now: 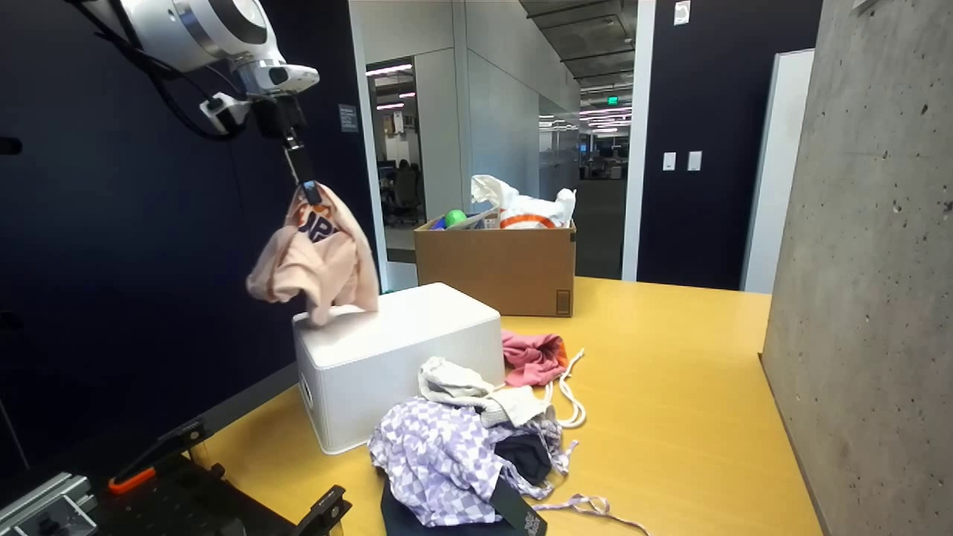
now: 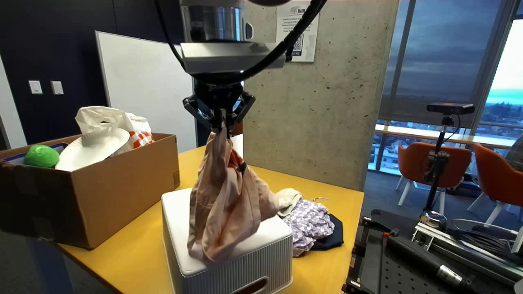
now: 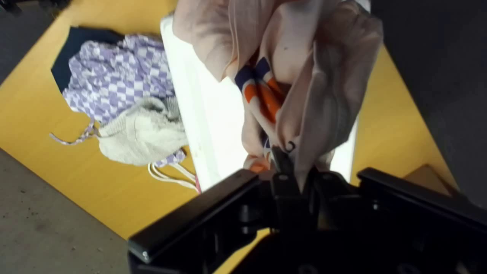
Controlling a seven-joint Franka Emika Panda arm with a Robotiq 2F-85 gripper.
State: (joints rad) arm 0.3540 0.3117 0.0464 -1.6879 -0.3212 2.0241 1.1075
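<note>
My gripper [image 1: 310, 192] is shut on a pale pink cloth [image 1: 316, 264] with an orange and dark purple print. Both exterior views show the cloth dangling in loose folds from the fingertips. In the wrist view a pinched fold of the pink cloth [image 3: 335, 87] runs between the two black fingers. Beneath it stands a white ribbed box [image 2: 249, 261] with a flat top, its oval handle hole partly visible. The cloth's lower end hangs over that top; I cannot tell whether it touches. Beside the box lie a purple checkered garment [image 1: 435, 454] and a cream knit piece [image 3: 140, 133].
A dark navy cloth [image 2: 333, 237] lies under the checkered one, and a rose-coloured garment [image 1: 532, 359] with white cords is behind. A full cardboard box [image 1: 491, 272] occupies the table's far end. A concrete wall [image 1: 864, 298] borders the yellow table [image 1: 663, 417].
</note>
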